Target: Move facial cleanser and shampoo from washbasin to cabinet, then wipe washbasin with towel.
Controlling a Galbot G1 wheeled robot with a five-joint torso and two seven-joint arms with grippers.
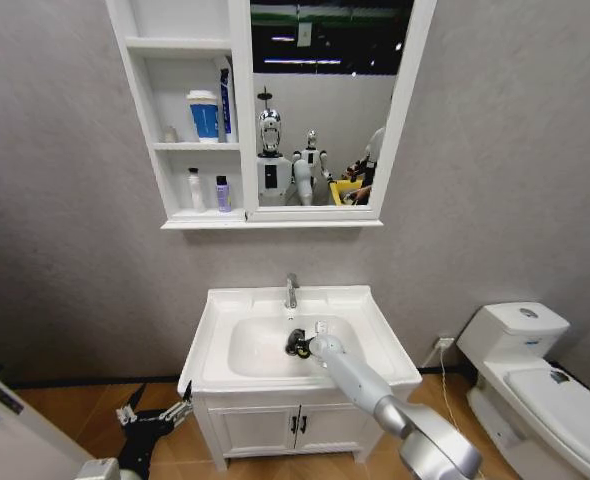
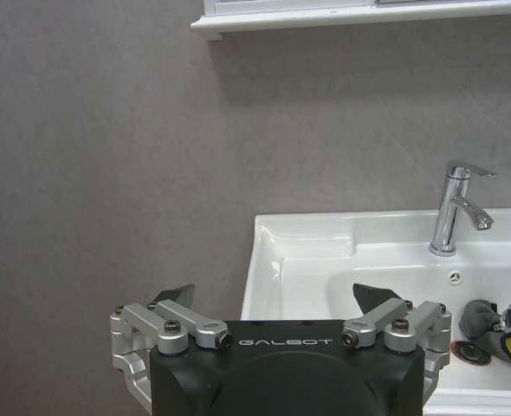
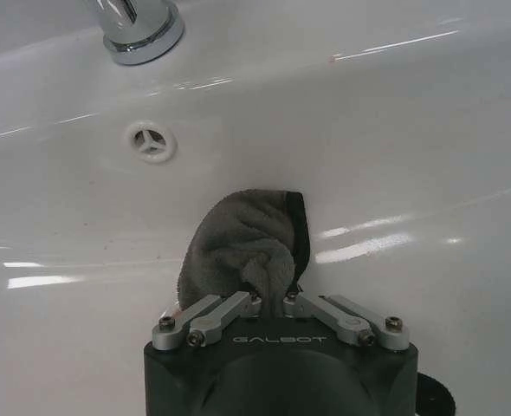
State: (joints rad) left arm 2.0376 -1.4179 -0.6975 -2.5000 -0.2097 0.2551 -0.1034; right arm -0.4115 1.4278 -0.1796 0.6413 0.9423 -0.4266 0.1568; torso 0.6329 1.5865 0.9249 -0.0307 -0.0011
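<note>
We see bottles already on the cabinet point(image 1: 190, 130) shelves — our right gripper point(image 3: 270, 299), clamped on the towel point(image 3: 242, 247), wipes inside the washbasin point(image 1: 370, 325); left gripper point(image 2: 273, 303) hangs spread beside it.

Towel point(image 3: 242, 247): lower end hidden between the right gripper point(image 3: 271, 301) fingers, so its full extent can't be told. Tap point(image 3: 137, 26) cut off by the picture's edge above the towel in the right wrist view; the other views show it whole. Drain point(image 2: 472, 352) beside the towel partly covered by the gripper. Left gripper point(image 2: 273, 299): body cut by the edge. Bottles point(image 1: 206, 190) on the cabinet point(image 1: 240, 110) shelves too small to identify; labels unreadable.
</note>
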